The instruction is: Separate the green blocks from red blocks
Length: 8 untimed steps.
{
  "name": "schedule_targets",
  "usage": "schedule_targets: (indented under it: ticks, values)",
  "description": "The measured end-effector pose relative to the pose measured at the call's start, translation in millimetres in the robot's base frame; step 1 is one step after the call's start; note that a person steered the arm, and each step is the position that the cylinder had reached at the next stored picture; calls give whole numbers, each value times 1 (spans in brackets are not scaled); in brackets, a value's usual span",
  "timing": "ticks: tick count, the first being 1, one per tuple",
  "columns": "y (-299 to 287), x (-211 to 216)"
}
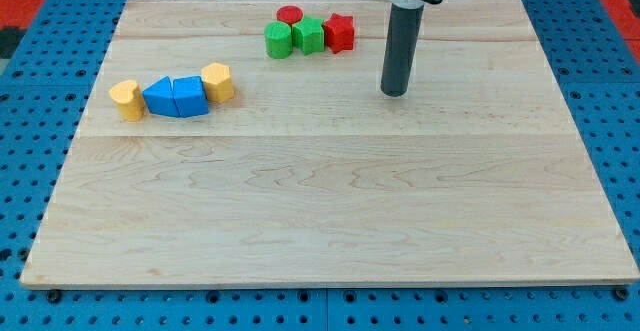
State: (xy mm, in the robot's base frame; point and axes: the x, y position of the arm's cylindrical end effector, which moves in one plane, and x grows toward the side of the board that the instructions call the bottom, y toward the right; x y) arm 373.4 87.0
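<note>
A green cylinder [278,40] and a green star-shaped block [308,35] sit side by side near the view's top, centre. A red cylinder [290,15] stands just above them, touching or nearly touching. A red star-shaped block [340,33] sits against the green star's right side. My tip [395,92] rests on the board to the right of and below this cluster, apart from the red star by a short gap.
At the view's left lies a row: a yellow block [126,99], two blue blocks [160,97] [190,96], and another yellow block [218,81]. The wooden board [330,211] lies on a blue pegboard surface.
</note>
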Motion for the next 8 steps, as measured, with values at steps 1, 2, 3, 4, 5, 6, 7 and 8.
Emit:
schedule_targets:
  ticks: [1, 2, 3, 4, 5, 6, 7, 8]
  values:
    - [4, 0]
    - [16, 0]
    - [31, 2]
    - [38, 2]
    - [53, 9]
    - [59, 27]
    - [58, 30]
    - [58, 30]
